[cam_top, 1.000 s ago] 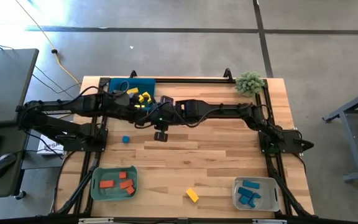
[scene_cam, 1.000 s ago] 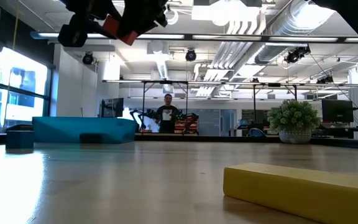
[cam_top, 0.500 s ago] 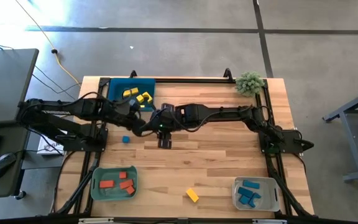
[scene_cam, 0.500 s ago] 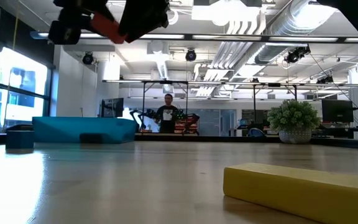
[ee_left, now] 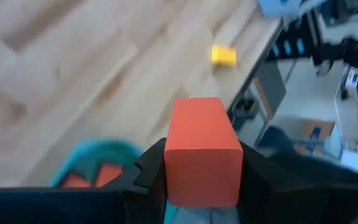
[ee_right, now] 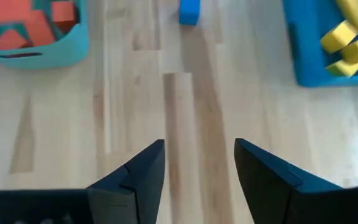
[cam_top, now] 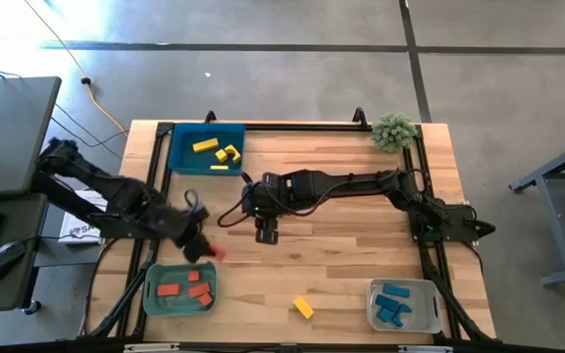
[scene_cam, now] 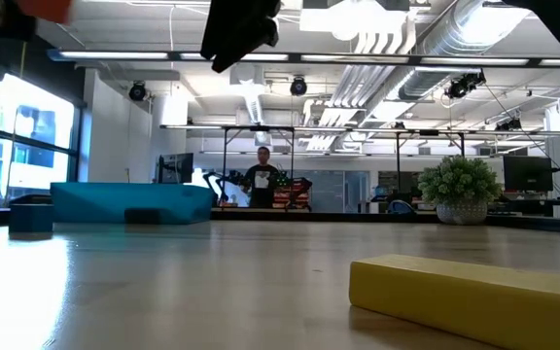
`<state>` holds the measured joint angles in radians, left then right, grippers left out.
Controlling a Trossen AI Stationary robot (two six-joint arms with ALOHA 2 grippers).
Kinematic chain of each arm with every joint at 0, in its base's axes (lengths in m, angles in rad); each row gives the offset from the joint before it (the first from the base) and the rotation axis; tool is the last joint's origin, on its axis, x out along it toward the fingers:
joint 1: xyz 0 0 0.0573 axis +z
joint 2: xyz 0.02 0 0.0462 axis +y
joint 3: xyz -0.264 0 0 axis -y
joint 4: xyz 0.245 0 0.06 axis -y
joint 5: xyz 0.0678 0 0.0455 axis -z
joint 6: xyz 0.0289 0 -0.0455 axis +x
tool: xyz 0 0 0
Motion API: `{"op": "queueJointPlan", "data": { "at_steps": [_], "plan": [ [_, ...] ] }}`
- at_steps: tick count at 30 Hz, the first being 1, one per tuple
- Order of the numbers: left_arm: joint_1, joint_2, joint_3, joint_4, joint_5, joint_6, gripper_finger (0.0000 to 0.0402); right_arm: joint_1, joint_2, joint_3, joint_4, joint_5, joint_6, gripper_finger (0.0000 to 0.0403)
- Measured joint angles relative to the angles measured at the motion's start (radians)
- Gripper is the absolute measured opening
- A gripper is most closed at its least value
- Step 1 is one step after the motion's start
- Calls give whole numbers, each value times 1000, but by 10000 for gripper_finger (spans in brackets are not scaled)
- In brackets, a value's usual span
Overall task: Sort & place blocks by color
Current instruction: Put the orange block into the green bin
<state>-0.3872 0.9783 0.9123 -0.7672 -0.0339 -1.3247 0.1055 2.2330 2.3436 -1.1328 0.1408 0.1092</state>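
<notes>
Red-orange and square-ended, a short block (ee_left: 202, 151) is clamped between the fingers of the left gripper (ee_left: 197, 180), its matt faces plain and unmarked. In the high view that gripper (cam_top: 201, 248) is seen at lower left of the frame, just above the upper right corner of the teal tray (cam_top: 151, 287), with the block showing as a small red spot at its tip. Four more red blocks (cam_top: 186, 289) are held in that tray. A dark blue tray (cam_top: 179, 155) at upper left of the frame carries the yellow blocks (cam_top: 222, 153): a bar and two or three smaller pieces. One yellow bar (cam_top: 304, 308) is left lying loose on the wood at lower centre, and in the low view it (scene_cam: 470, 297) fills the lower right foreground. Blue blocks (cam_top: 394, 303) are gathered in a grey tray (cam_top: 373, 295) at lower right. A lone blue cube (ee_right: 189, 11) is seen on the bare boards in the right wrist view.

At centre frame the right gripper (cam_top: 266, 231) is held over the bare table, its fingers (ee_right: 132, 176) spread apart with nothing between them.

Pale wooden planks make up the table (cam_top: 351, 245), edged by a black frame, with a small green plant (cam_top: 394, 129) at its upper right corner. Grey concrete floor surrounds it. Beyond the table, the low view shows a large hall with exposed ducts and a person (scene_cam: 262, 185) standing far back.
</notes>
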Motion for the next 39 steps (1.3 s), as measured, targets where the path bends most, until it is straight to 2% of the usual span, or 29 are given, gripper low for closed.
{"op": "queueJointPlan", "data": {
  "at_steps": [7,11,14,25,30,34,39],
  "plan": [
    [-240,70,0,-67,-3,-156,112,0,0,0,-11,-137,90,181],
    [-314,145,0,-83,-3,-209,113,0,0,-2,-17,-273,141,181],
    [-350,198,0,-83,-3,-216,113,3,0,-2,-19,-318,194,181],
    [-438,308,0,-105,23,-157,120,73,0,-3,-91,-287,421,181],
    [-457,312,0,-104,30,-154,151,141,0,-3,-131,-216,526,181],
    [-466,312,0,-104,31,-114,178,197,0,-3,-154,-192,638,181],
    [-469,312,0,-104,31,-59,208,272,0,-3,-160,-109,751,187]
  ]
}}
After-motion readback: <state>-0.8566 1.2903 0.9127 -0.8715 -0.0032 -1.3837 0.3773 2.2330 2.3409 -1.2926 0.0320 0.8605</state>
